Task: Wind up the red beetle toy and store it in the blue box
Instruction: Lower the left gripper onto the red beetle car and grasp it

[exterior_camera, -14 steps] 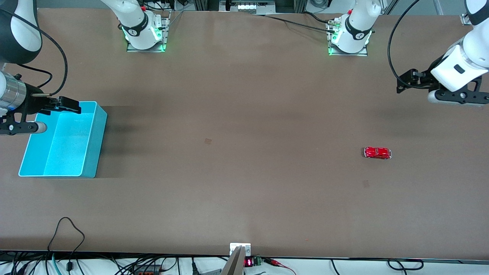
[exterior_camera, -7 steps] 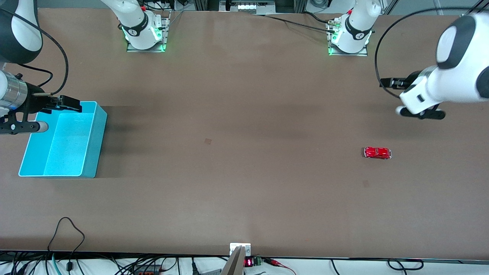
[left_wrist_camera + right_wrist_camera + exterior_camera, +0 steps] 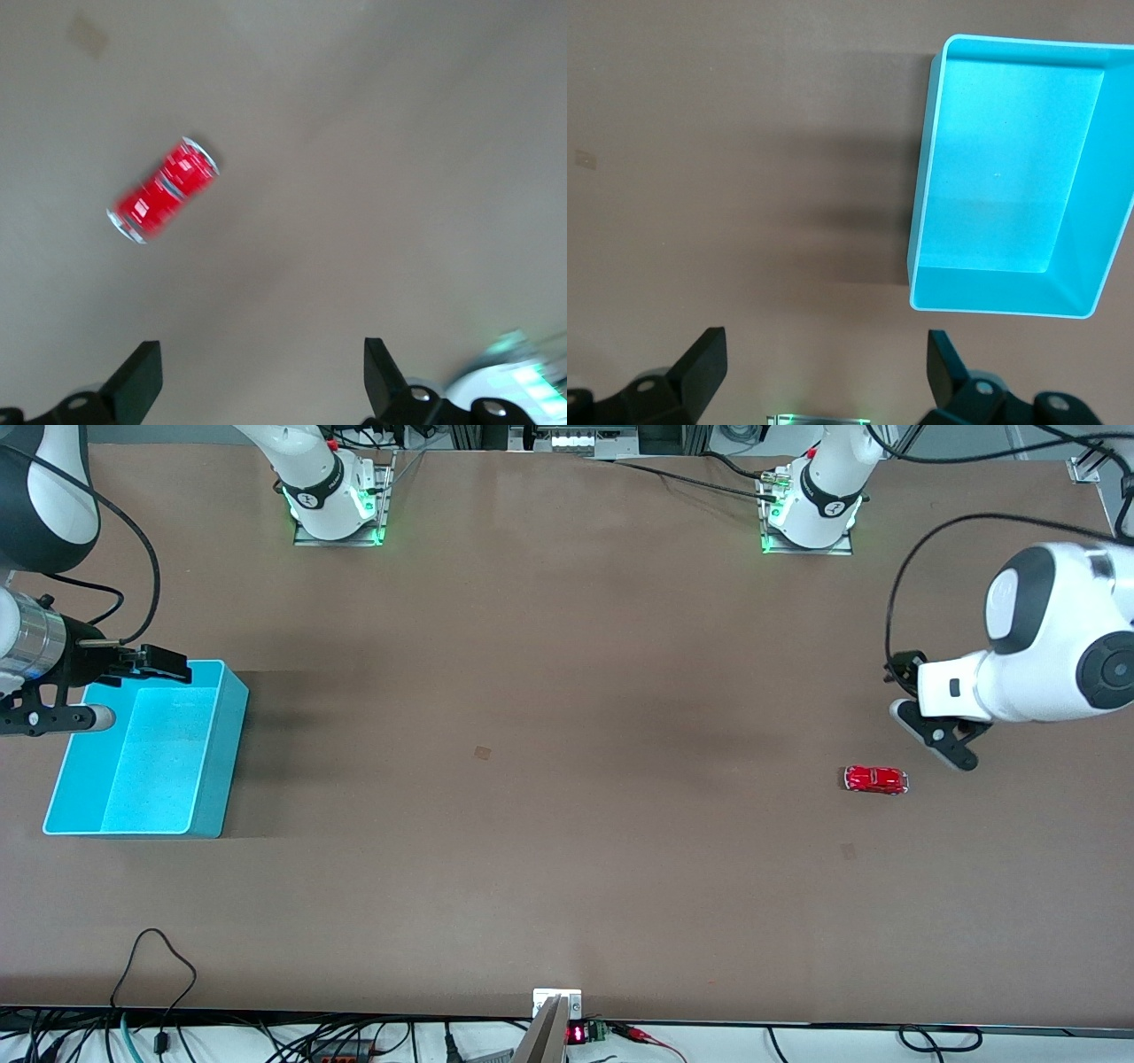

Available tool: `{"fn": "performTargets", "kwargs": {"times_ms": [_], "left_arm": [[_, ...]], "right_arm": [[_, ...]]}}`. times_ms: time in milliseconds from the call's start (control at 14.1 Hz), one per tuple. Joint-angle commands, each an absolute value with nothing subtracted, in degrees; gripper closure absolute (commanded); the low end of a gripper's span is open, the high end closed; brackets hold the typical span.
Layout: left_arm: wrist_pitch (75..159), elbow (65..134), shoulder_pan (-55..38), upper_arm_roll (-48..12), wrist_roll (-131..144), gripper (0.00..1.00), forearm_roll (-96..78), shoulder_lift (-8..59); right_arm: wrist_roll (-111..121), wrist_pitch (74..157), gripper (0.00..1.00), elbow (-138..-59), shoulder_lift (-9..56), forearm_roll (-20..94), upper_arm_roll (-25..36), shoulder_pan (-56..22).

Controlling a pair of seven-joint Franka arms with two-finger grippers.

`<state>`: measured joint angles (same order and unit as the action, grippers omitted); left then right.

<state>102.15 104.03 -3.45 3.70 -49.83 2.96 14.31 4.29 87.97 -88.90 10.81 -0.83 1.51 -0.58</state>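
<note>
The red beetle toy [image 3: 875, 779] sits on the table [image 3: 549, 797] toward the left arm's end, the spread-fingered, empty left gripper [image 3: 261, 376] hovering at its two o'clock, while the right gripper [image 3: 824, 372], fingers apart, waits over the blue box [image 3: 205, 779].

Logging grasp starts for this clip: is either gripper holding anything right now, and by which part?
Nothing is held. The left gripper is open above the table near the red beetle toy; the right gripper waits open by the blue box.
</note>
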Motion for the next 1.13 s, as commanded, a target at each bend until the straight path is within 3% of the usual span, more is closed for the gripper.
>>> {"fn": "performTargets", "kwargs": {"times_ms": [0,355,1064], "left_arm": [[110.10,104.50,-2.21,3.69,-66.39,0.00,4.92,18.35],[125.40,106.88,-0.79,3.69,-87.86,0.00,4.83,25.30],[133.05,108.89,2.28,3.43,-93.78,0.03,4.48,30.94]], "right_arm": [[3.95,87.28,0.00,-88.95,10.81,-1.41,1.32,-0.26],[3.96,86.67,0.00,-89.12,10.90,-1.41,1.49,0.26],[3.78,86.04,0.00,-88.95,10.81,-1.41,1.49,-0.18]]}}
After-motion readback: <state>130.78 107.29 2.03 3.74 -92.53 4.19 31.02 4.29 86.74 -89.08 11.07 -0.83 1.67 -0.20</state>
